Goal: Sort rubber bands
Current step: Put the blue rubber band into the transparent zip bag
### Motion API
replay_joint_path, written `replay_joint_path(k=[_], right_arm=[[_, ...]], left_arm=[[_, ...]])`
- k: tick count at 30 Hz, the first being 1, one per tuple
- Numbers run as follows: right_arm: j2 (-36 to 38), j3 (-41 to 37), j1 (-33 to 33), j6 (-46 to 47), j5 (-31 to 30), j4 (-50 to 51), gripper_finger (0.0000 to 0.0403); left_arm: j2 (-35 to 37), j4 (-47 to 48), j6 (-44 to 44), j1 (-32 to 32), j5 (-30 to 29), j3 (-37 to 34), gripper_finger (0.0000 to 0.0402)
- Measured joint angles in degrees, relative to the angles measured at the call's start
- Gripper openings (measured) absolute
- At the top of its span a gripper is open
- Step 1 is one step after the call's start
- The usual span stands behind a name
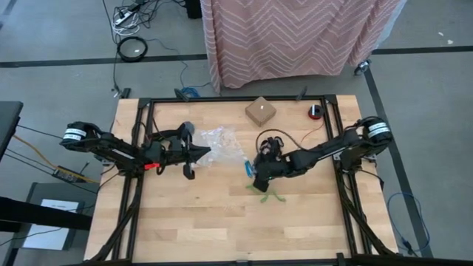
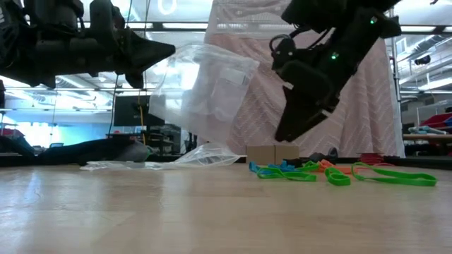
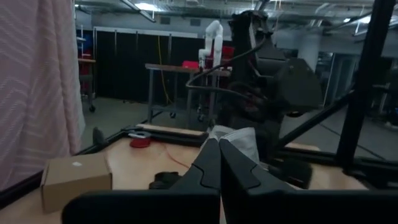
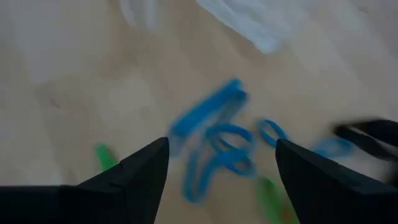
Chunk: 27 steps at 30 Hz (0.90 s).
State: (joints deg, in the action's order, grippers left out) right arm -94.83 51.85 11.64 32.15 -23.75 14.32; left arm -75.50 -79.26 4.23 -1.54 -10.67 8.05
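Blue rubber bands (image 4: 217, 146) lie loose on the wood near the table's middle, with green ones (image 1: 267, 193) just nearer and an orange one (image 2: 323, 166) among them in the low view. My right gripper (image 4: 221, 149) hovers open above the blue bands, fingers pointing down, touching nothing (image 2: 286, 134). My left gripper (image 1: 201, 153) is left of the middle, shut on a clear zip bag (image 2: 205, 85). A second clear bag (image 2: 152, 164) lies flat on the table. My left gripper pinches the clear zip bag by an upper edge (image 2: 173, 53) between its two shut fingers (image 3: 219, 158), coming level from the table's left. The bag hangs crumpled below and beyond the fingertips, raised above the table.
A small cardboard box (image 1: 260, 111) and a red roll (image 1: 315, 111) sit near the far edge. Black frame rails (image 1: 140, 148) run along both sides. A cloth-draped stand (image 1: 295, 37) is beyond the far edge. Bare wood lies toward the near edge.
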Motion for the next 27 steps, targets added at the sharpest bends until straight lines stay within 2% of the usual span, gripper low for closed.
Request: replay_joint_path(k=[13,16,19,21,25,27], right_arm=[[-7.64,-0.83,0.93,4.11,-0.51,-2.35,0.0266],[-8.22,-0.24,0.82,4.47,-0.77,-2.57,0.0247],[-7.94,0.01,0.81,4.27,-0.41,-2.17,0.0200],[-7.77,0.01,0.63,4.66,-0.39,-1.60,0.0155],[-7.53,0.01,0.50,5.14,-0.66,-0.31,0.0040],[-7.52,0.01,0.50,5.23,-0.70,-0.26,0.0013]], left_arm=[[-0.02,0.72,-0.99,0.00,-0.10,0.00,0.0000],[-0.02,0.80,-0.98,-0.02,-0.09,0.02,0.0000],[-0.02,0.55,-0.98,0.00,-0.09,0.04,0.0000],[-0.02,0.36,-0.98,-0.02,-0.09,0.04,0.0000],[-0.02,0.09,-0.98,-0.01,-0.07,0.04,0.0000],[-0.02,0.11,-0.98,-0.01,-0.07,0.04,0.0000]])
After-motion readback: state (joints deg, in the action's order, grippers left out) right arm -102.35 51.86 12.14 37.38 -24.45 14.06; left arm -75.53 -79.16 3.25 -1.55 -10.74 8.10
